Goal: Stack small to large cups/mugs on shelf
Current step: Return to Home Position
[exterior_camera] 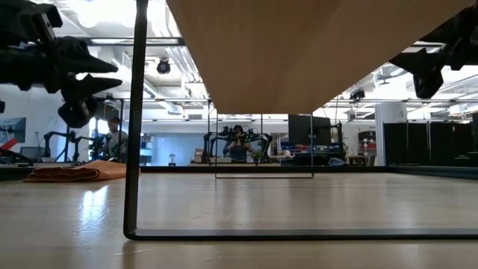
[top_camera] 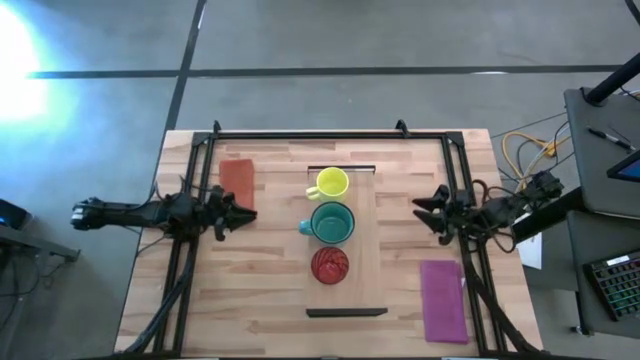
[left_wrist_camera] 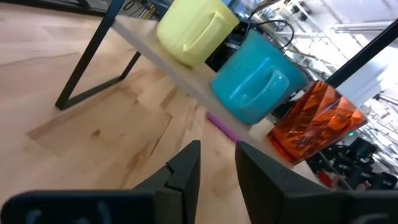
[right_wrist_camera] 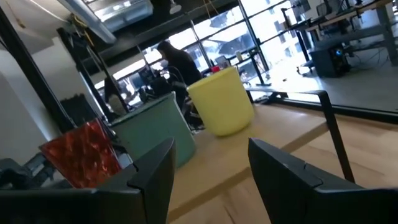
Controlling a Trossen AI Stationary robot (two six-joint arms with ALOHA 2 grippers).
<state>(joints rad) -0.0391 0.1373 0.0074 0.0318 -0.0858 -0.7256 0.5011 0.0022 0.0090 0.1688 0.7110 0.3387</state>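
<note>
Three cups stand in a row on the light-wood shelf (top_camera: 362, 250): a yellow-green mug (top_camera: 331, 184) at the far end, a teal handled mug (top_camera: 332, 223) in the middle, a red tumbler-like cup (top_camera: 330, 265) nearest the table's near edge. They also show in the left wrist view: yellow-green mug (left_wrist_camera: 194, 28), teal mug (left_wrist_camera: 258, 78), red cup (left_wrist_camera: 316, 121). My left gripper (top_camera: 247, 214) hovers left of the shelf, open and empty. My right gripper (top_camera: 420, 210) hovers right of the shelf, open and empty.
A brown-red flat rectangle (top_camera: 237, 180) lies at the far left of the table. A purple flat rectangle (top_camera: 444, 300) lies at the near right. The shelf's dark metal leg (exterior_camera: 134, 119) stands on the table. People show in the room beyond.
</note>
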